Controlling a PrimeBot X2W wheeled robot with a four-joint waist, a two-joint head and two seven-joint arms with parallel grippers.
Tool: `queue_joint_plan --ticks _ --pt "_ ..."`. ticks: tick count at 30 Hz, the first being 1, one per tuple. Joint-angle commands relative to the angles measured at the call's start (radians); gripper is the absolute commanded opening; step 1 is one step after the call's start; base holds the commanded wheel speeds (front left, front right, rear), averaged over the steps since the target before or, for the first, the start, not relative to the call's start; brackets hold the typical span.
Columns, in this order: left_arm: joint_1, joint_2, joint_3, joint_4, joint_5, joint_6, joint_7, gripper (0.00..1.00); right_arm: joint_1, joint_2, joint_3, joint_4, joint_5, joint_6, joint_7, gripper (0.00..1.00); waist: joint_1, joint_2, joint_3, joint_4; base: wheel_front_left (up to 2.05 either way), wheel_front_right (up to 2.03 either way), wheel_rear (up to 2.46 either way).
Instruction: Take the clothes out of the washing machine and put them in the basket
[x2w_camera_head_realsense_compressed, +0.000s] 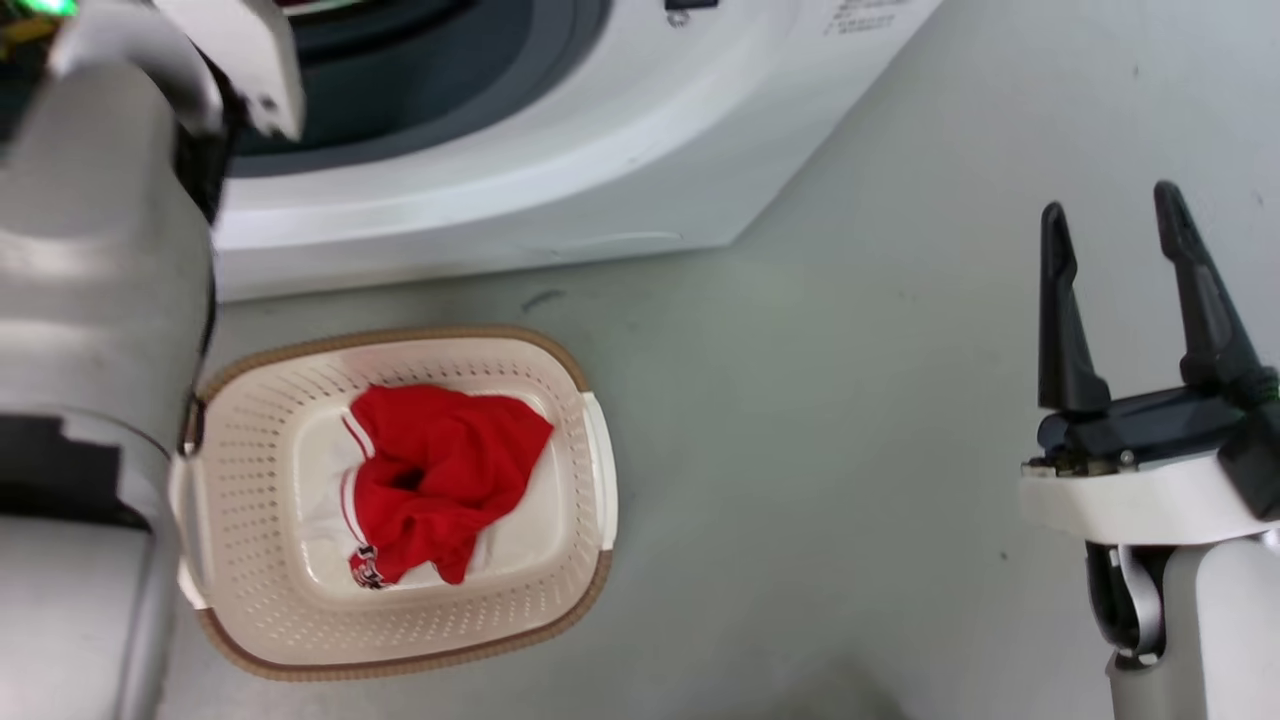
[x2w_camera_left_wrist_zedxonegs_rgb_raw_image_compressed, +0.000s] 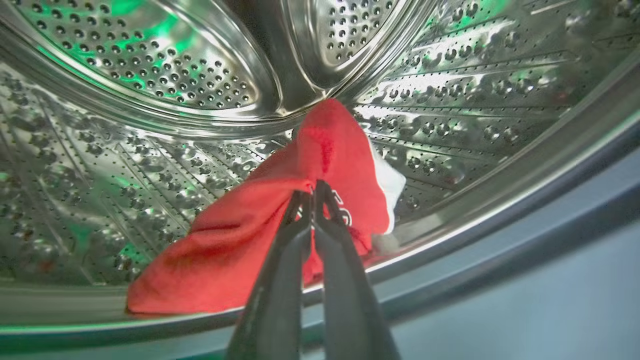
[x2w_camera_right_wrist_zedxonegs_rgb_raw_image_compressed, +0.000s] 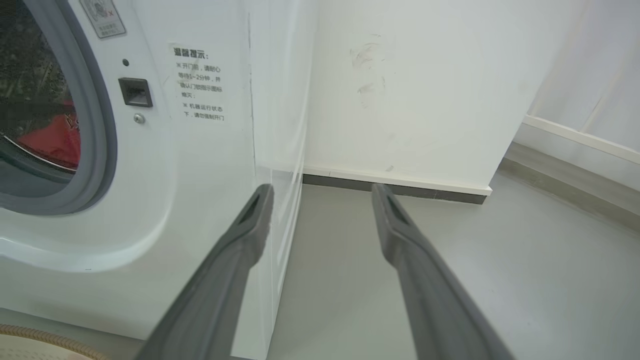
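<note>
Jaws of left gripper (x2w_camera_left_wrist_zedxonegs_rgb_raw_image_compressed: 314, 187) tight on red jersey (x2w_camera_left_wrist_zedxonegs_rgb_raw_image_compressed: 235, 250) in drum (x2w_camera_left_wrist_zedxonegs_rgb_raw_image_compressed: 150, 75)

Bright, even light; green glare inside the washing machine (x2w_camera_left_wrist_zedxonegs_rgb_raw_image_compressed: 150, 75); wide-angle edges bend.

The left arm (x2w_camera_head_realsense_compressed: 100, 300) reaches forward, apparently bent at the wrist, left jaws pinched shut on red cloth (x2w_camera_left_wrist_zedxonegs_rgb_raw_image_compressed: 240, 240). The right arm (x2w_camera_head_realsense_compressed: 1180, 600) rests low, right jaws spread apart, fingers (x2w_camera_head_realsense_compressed: 1065, 330) pointing forward.
</note>
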Motion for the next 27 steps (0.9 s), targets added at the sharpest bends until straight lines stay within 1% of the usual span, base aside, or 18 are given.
queue_joint_plan --ticks 1,4,9,18,27 --pt "0.019 -0.004 0.000 -0.006 -0.007 0.000 -0.008 0.00 0.012 0.001 0.000 0.004 -0.008 -0.001 -0.002 1.00 0.0000 0.0000 -0.040 0.024 0.00 0.00 0.00" --pt "0.084 -0.017 -0.006 -0.034 -0.034 0.000 -0.035 0.00 0.034 0.001 0.002 0.009 -0.018 -0.001 -0.002 1.00 0.0000 0.0000 -0.084 0.041 0.00 0.00 0.00" --pt "0.191 -0.026 -0.021 -0.116 -0.046 0.000 -0.051 0.00 0.069 0.001 0.008 0.021 -0.028 -0.001 -0.002 1.00 0.0000 0.0000 -0.155 0.069 0.00 0.00 0.00" --pt "0.389 -0.010 0.008 -0.401 -0.045 0.028 -0.051 0.00 0.121 0.001 0.019 0.035 -0.037 -0.001 -0.002 1.00 0.0000 0.0000 -0.260 0.103 0.00 0.00 0.00" --pt "0.529 0.015 -0.006 -0.635 -0.032 0.060 -0.043 0.00 0.164 0.001 0.022 0.048 -0.034 -0.001 -0.002 1.00 0.0000 0.0000 -0.342 0.130 0.00 0.00 0.00"
